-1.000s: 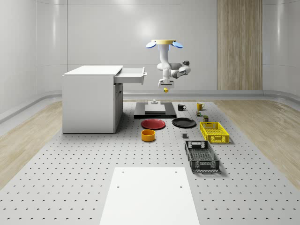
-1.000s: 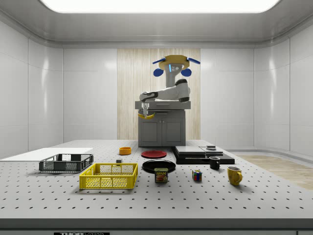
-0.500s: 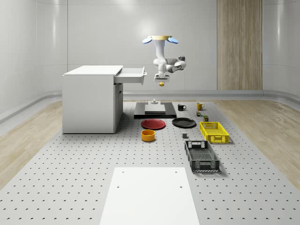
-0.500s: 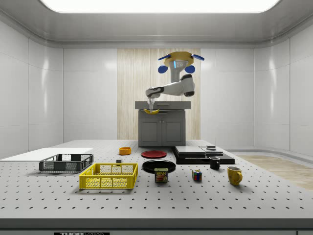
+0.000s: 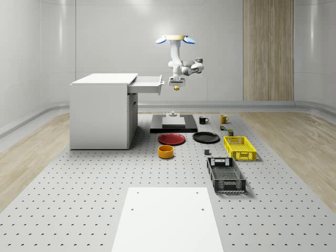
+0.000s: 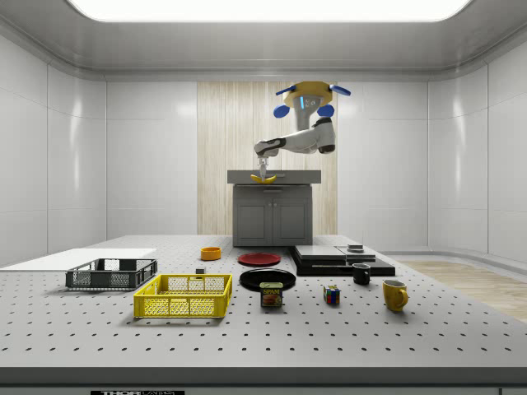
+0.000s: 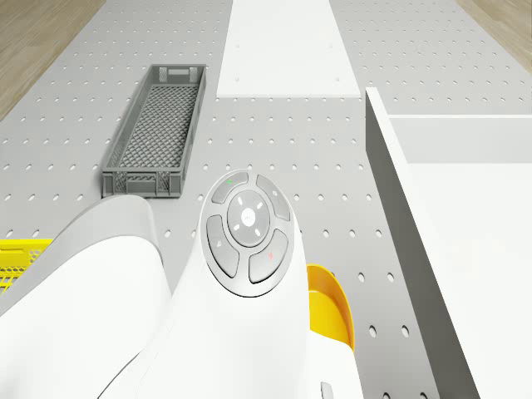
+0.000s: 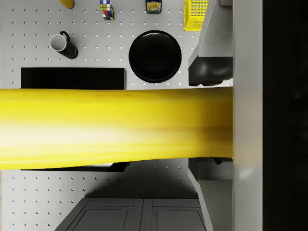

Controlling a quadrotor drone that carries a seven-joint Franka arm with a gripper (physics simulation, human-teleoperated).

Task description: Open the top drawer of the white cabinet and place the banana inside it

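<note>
Banana (image 5: 176,87) hangs just beside drawer (image 5: 148,84) edge.

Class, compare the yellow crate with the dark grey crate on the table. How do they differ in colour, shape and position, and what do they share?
The yellow crate is bright yellow; the dark grey crate is dark grey. The yellow crate looks shorter and squarer, the grey one longer and narrower. In the whole-scene view the yellow crate lies farther back, the grey one nearer. Both are open-topped with mesh walls and rest on the perforated table.

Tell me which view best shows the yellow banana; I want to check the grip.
The wrist view: the yellow banana spans the picture, its skin plain. The side view shows it as a small curve under the gripper; the whole-scene view, as a yellow speck beside the open white drawer.
</note>
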